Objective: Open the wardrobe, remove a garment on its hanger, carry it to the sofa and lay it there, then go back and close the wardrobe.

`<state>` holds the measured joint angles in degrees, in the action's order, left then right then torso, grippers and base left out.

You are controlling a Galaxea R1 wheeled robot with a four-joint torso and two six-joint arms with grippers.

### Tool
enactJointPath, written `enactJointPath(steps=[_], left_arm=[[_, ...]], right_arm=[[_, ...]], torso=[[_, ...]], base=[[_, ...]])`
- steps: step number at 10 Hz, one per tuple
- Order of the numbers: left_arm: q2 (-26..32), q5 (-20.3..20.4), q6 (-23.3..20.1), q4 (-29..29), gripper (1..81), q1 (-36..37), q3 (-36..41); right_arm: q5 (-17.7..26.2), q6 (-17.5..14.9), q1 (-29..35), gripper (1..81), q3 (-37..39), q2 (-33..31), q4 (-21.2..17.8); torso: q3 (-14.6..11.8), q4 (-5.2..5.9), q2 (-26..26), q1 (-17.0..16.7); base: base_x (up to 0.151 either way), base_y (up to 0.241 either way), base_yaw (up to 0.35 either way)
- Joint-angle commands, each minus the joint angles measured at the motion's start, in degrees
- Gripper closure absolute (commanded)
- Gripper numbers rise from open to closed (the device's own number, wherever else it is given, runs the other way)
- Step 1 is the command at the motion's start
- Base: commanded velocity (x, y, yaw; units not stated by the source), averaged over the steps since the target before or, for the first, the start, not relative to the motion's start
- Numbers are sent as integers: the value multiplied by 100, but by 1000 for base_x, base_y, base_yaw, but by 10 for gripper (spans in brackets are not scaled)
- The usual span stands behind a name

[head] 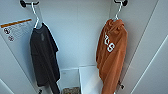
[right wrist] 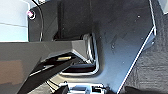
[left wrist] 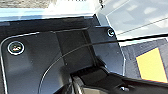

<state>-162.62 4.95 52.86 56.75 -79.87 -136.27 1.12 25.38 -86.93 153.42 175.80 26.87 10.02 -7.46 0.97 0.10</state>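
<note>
inside the open wardrobe point(head: 75, 30), near its floor, a white ledge point(head: 88, 80) sits beside the hem of the burnt-orange hooded top point(head: 111, 57). that top hangs on the right from a thin white hanger point(head: 117, 12); a dark t-shirt point(head: 42, 57) hangs on the left, well apart. a warning sticker point(head: 15, 30) marks the left wall. the right pincer is wide open; whether the left one is wide or narrow cannot be told.

The robot's wide plate point(left wrist: 30, 67) is glossy black with a thin pale edge line and a round, ring-rimmed fitting point(left wrist: 16, 47) at a corner. A thin cable point(left wrist: 75, 50) curves across it. In the right wrist view, a grey jointed bar point(right wrist: 37, 57) crosses a dusty black plate point(right wrist: 120, 37).
</note>
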Motion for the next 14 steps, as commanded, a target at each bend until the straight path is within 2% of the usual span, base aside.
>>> enactJointPath(steps=[1, 2, 3, 5, 6, 7, 9, 10, 11, 12, 14], left_arm=[[670, -1220, 176, -373, 10, 221, 916], [643, -1540, -677, -881, 10, 327, 1102], [669, -1558, -1445, -1807, 10, 449, 1120], [895, -1514, -4202, -4699, 10, 827, 1275], [1028, -1428, -5163, -5507, 10, 941, 1590], [1196, -1409, -5365, -5709, 10, 1100, 1856], [1267, -1216, -5356, -5736, 10, 1470, 1867], [1276, -990, -5365, -5719, 10, 1610, 1859], [1293, -595, -5365, -5701, 10, 1724, 1824], [1310, -416, -5365, -5693, 10, 1900, 1814], [1381, -398, -5383, -5684, 10, 2216, 2042]], right_arm=[[301, 20, 224, 10, -23, 19, 20], [301, 20, 224, 10, -15, 28, 20], [301, 20, 224, 10, -15, 28, 20], [301, 20, 224, 10, -15, 19, 29], [301, 20, 224, 10, -15, 19, 38], [301, 11, 241, 10, -15, 28, 38], [301, 11, 250, 10, -15, 19, 29], [301, 20, 250, 10, -15, 27, 38], [301, 20, 250, 10, -32, 28, 38], [301, 20, 250, 10, -42, 36, 20], [301, 20, 251, 10, -50, 37, 20]], torso=[[0, 0, 0, 0], [0, 0, 0, 0], [0, 0, 0, 0], [0, 0, 0, 0], [0, 0, 0, 0], [0, 0, 0, 0], [0, 0, 0, 0], [0, 0, 0, -2], [0, 0, 0, -2], [0, 0, 0, -5], [2, 0, 0, -7]], base=[[0, 0, 0], [0, 0, 0], [0, 0, 0], [0, 0, 0], [0, 0, 0], [0, 0, 0], [0, 0, 0], [0, 0, 0], [0, 0, 0], [0, 0, 0], [0, 0, 0]])
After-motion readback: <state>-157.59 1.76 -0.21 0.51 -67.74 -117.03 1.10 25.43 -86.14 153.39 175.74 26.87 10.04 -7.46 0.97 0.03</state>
